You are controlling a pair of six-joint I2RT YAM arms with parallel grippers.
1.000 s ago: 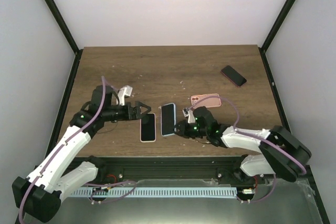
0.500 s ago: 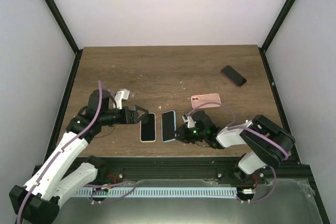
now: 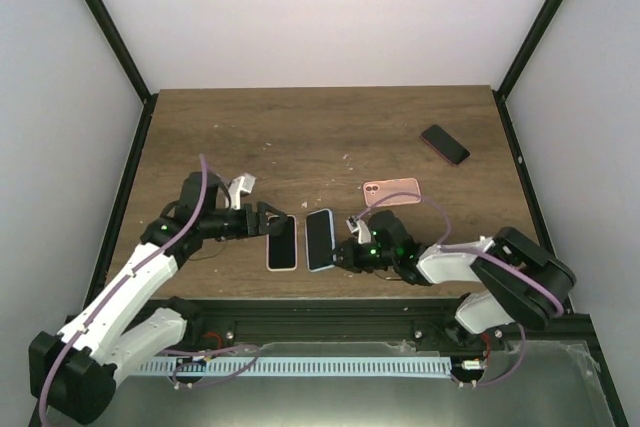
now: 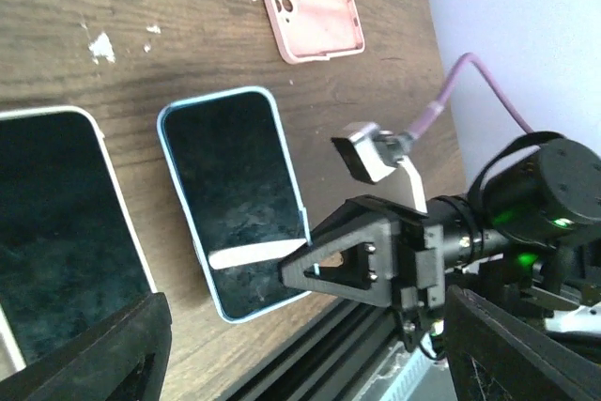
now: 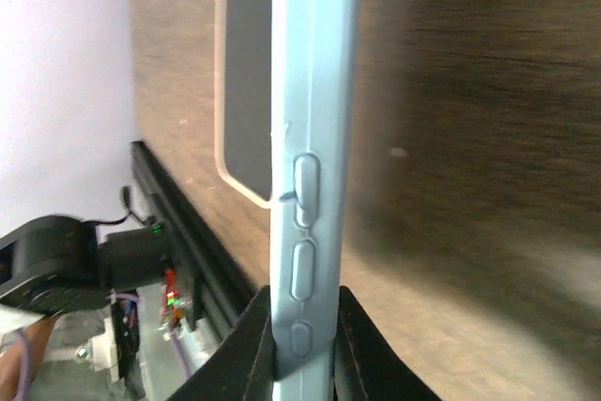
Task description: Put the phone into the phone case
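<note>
We could read no text, label, brand or number in any view. The blue phone case (image 3: pixel 320 240), the white phone (image 3: pixel 282 243) and the pink case (image 3: pixel 391 190) carried no writing that we could make out.

Right gripper (image 5: pixel 302 349) clamps the near end of the blue case (image 5: pixel 315 91), with a black finger (image 5: pixel 249 352) pressed on each side. The case is seen edge-on, three side buttons facing the camera. A white-rimmed phone (image 5: pixel 246 63) lies flat just left of it on the wooden table (image 5: pixel 470 138).
</note>
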